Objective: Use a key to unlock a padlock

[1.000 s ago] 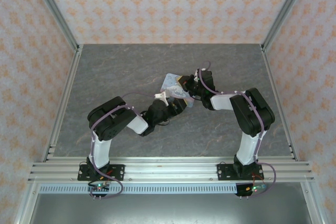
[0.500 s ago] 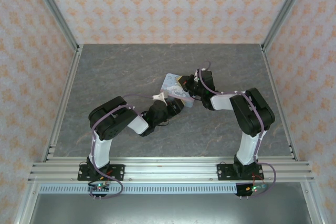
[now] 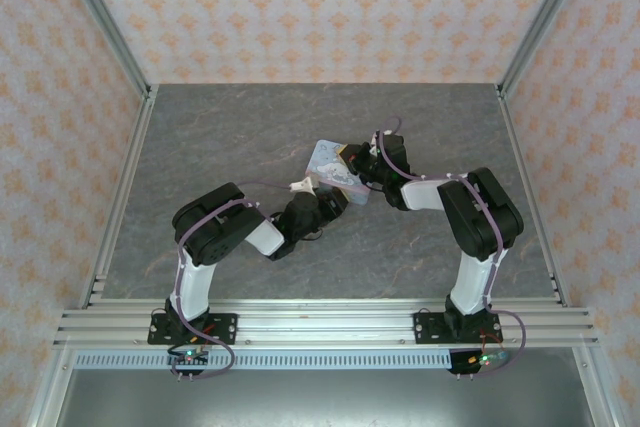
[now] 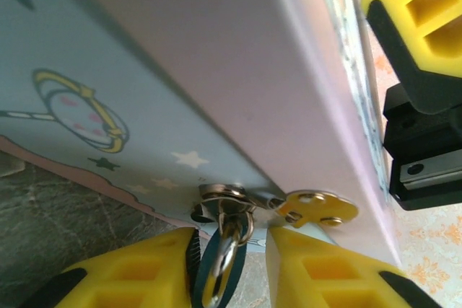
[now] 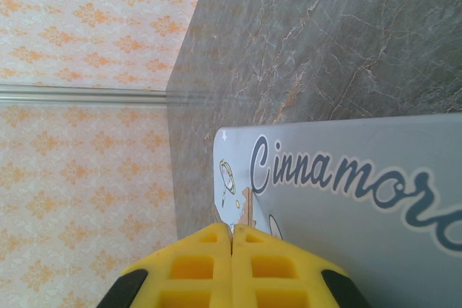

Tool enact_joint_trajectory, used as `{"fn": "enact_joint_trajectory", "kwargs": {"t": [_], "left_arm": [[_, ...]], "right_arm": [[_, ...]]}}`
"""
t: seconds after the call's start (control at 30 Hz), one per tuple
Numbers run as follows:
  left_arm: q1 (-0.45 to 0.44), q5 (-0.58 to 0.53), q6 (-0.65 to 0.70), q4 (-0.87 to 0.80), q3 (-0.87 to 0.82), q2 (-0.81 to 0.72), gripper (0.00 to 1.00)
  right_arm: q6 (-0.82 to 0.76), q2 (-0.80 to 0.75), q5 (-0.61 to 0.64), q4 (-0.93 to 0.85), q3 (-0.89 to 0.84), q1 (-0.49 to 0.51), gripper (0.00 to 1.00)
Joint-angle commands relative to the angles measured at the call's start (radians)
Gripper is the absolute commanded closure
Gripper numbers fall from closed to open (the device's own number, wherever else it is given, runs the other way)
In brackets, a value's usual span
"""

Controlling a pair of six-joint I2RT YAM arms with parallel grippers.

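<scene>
The tiny blue padlock [image 4: 224,268] hangs by its metal shackle [image 4: 229,225] from the clasp [image 4: 317,207] on the side of the pastel tin [image 4: 216,70]. My left gripper [image 4: 229,234] is open around it. The padlock rests against the left finger [image 4: 137,272], and a narrow gap stays before the right finger [image 4: 317,272]. My right gripper [image 5: 232,230] is shut on the thin brassy key [image 5: 246,210], whose toothed blade pokes out over the tin's lid [image 5: 346,207]. From above, both grippers meet at the tin [image 3: 328,159], the left gripper [image 3: 336,197] below it and the right gripper [image 3: 352,163] beside it.
The tin lies tilted near the middle of the grey marble-patterned table [image 3: 220,137]. Metal frame posts [image 3: 120,57] and patterned walls [image 3: 320,7] close in the back and sides. A yellow finger of the right gripper [image 4: 411,5] shows beyond the tin's far edge.
My left wrist has shifted slightly left at the tin. The right arm and the tin have not moved.
</scene>
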Motion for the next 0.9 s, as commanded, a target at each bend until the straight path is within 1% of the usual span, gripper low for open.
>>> {"fn": "enact_joint_trajectory", "kwargs": {"t": [0.0, 0.2, 0.3, 0.43, 0.57, 0.63, 0.73, 0.87], "left_arm": [[-0.008, -0.042, 0.009, -0.104, 0.012, 0.046, 0.72], [-0.008, -0.051, 0.002, -0.132, 0.021, 0.055, 0.82], [-0.002, -0.046, -0.009, -0.149, 0.022, 0.049, 0.90], [0.015, -0.012, -0.040, -0.159, 0.013, 0.016, 1.00], [0.036, 0.014, -0.053, -0.218, -0.001, -0.049, 1.00], [0.045, 0.025, -0.054, -0.240, -0.013, -0.084, 1.00], [0.063, 0.039, -0.054, -0.281, -0.031, -0.143, 1.00], [0.097, 0.077, -0.051, -0.319, -0.059, -0.203, 1.00]], "right_arm": [[-0.016, 0.032, -0.001, -0.055, -0.038, -0.002, 1.00], [-0.015, 0.028, -0.004, -0.056, -0.036, -0.004, 1.00], [-0.010, 0.011, -0.015, -0.063, -0.024, -0.011, 1.00], [-0.018, -0.051, -0.031, -0.106, 0.001, -0.027, 1.00], [-0.049, -0.156, -0.056, -0.175, 0.015, -0.027, 1.00], [-0.044, -0.212, -0.060, -0.187, -0.008, -0.026, 1.00], [-0.027, -0.301, -0.052, -0.185, -0.077, -0.016, 1.00], [-0.004, -0.414, -0.017, -0.162, -0.200, 0.029, 1.00]]}}
